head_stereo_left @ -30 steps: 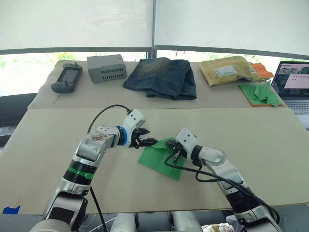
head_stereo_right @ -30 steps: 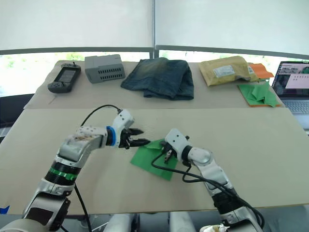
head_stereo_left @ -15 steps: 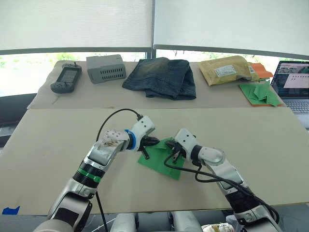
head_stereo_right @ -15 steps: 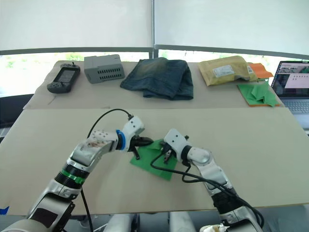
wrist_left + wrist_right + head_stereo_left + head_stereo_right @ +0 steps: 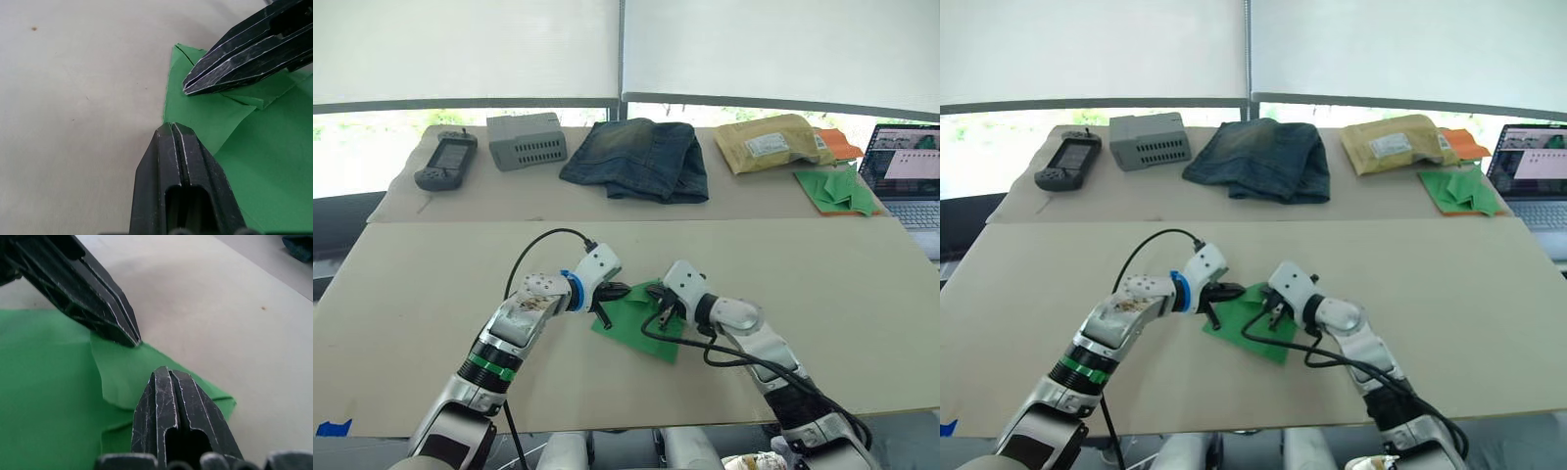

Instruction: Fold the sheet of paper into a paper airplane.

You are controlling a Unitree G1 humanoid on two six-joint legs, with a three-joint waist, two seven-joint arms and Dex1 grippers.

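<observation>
The sheet of paper (image 5: 639,325) is bright green and lies partly folded on the near table, with a folded flap (image 5: 215,117) at its far corner. My left gripper (image 5: 619,291) is shut, and its tip (image 5: 171,127) rests at the flap's left edge. My right gripper (image 5: 664,312) is also shut and points down onto the same flap (image 5: 127,377) from the other side. In the left wrist view the right gripper's fingertips (image 5: 195,83) lie a short way from my left gripper's tip. Neither gripper visibly pinches the paper.
Along the far table stand a handheld console (image 5: 447,162), a grey box (image 5: 527,140), folded jeans (image 5: 636,157), a yellow padded envelope (image 5: 769,142), a heap of green papers with an orange sheet (image 5: 840,188) and a laptop (image 5: 906,176). Blue tape (image 5: 335,428) marks the near left edge.
My left gripper has shut and moved right and down onto the paper's folded corner. The right gripper has stayed shut in place on the paper.
</observation>
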